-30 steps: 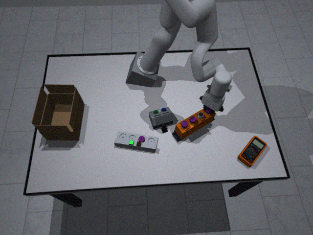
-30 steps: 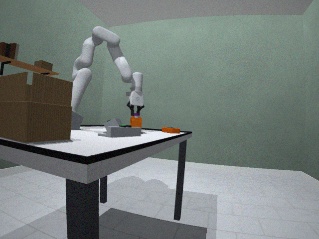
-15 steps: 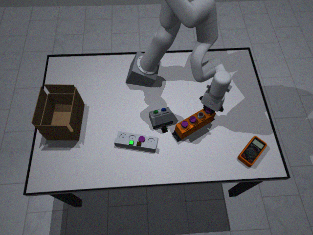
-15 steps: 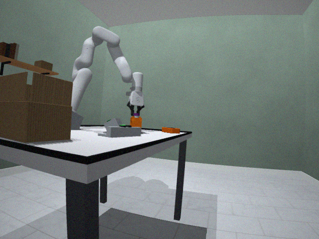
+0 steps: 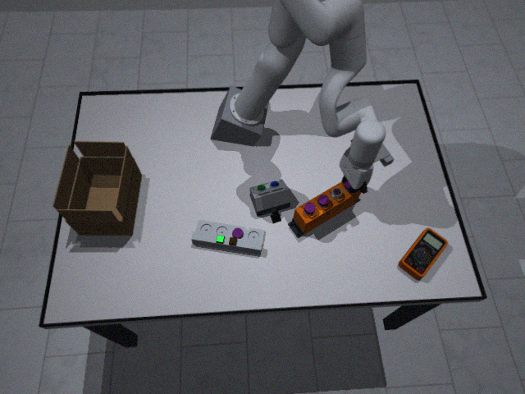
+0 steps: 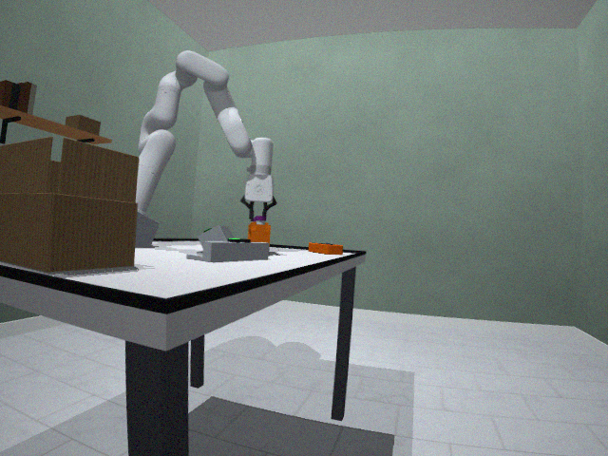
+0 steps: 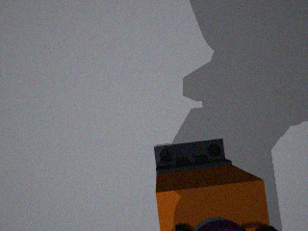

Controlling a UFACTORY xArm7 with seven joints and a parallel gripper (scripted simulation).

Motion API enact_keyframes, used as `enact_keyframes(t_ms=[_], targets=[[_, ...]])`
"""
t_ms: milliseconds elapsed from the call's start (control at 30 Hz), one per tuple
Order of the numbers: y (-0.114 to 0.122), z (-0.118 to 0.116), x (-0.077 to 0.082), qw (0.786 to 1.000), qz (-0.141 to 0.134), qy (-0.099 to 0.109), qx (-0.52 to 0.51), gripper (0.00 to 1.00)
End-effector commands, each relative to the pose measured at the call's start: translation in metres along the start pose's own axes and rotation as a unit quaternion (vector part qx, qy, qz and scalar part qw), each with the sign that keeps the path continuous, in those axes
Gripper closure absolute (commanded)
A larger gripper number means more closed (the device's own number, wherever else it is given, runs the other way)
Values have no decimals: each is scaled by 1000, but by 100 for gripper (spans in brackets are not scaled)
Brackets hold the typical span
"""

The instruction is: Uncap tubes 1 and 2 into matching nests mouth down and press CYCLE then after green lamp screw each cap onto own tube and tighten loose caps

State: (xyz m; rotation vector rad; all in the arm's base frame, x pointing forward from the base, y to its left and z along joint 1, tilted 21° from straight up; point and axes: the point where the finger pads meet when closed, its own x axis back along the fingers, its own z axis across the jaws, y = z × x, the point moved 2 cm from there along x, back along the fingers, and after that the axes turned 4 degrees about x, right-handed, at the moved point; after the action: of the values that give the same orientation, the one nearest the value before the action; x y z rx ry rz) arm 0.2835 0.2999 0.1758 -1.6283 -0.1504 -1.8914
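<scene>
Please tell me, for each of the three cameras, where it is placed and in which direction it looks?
Top: high above the table, looking down; shows the arm and the gripper shut on a purple cap.
Exterior: low beside the table, facing along it; shows the whole arm above the orange decapping station.
Wrist: on the gripper, facing down; shows the decapping station and a purple cap at the bottom edge.
Shared: all views show the decapping station; top and exterior also show the cardboard box.

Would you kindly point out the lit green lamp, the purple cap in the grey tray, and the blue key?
Lit green lamp [image 5: 220,239], top view, its face.
Purple cap [image 5: 238,232], top view, its top.
Blue key [image 5: 274,184], top view, its top.
</scene>
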Motion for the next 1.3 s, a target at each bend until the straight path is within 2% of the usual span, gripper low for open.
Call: enact_keyframes(t_ms=[0,267,300,700,900,967,1267], targets=[[-1,2,1,991,-14,5,-130,100],[-1,2,1,990,-14,5,-140,100],[-1,2,1,990,-14,5,-140,54],[-1,2,1,990,-14,5,-140,54],[-2,2,19,990,-14,5,-140,54],[-2,2,19,990,-14,5,-140,54],[-3,1,46,990,-14,5,-140,54]])
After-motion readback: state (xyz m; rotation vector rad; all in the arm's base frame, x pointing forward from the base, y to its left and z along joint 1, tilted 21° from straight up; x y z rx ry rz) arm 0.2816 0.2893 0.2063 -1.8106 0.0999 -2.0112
